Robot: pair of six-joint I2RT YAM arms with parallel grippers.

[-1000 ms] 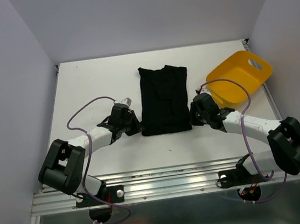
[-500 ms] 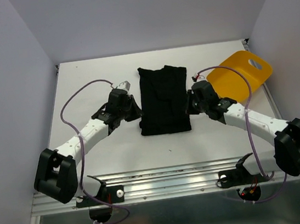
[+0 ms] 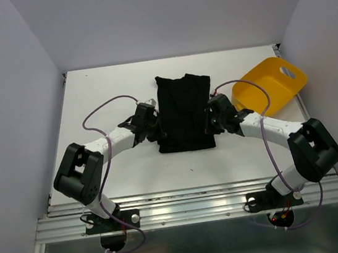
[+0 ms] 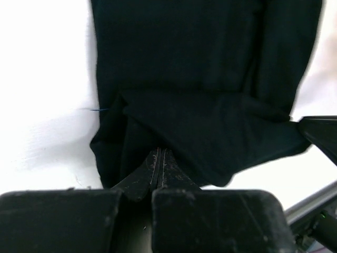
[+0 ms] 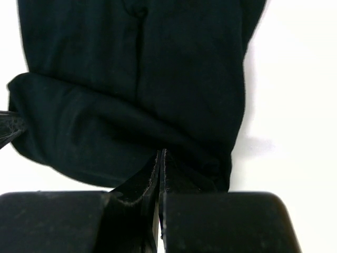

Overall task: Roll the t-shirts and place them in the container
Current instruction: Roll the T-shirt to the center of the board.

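A black t-shirt (image 3: 183,109), folded into a long strip, is seen lying at the middle of the white bench (image 3: 102,91). Its near left part is beneath the clenched left end effector (image 4: 159,158), and its near right part beneath the clenched right end effector (image 5: 159,158). The cloth is bunched into a raised fold along the near hem. A yellow plastic tub (image 3: 269,85) is seen at the far right, apart from the black t-shirt.

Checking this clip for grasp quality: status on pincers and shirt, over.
Left pincer shut and empty above near end of t-shirt; right pincer same. Shirt folded narrow, near edge bunched. Yellow tub off right, clear of it.
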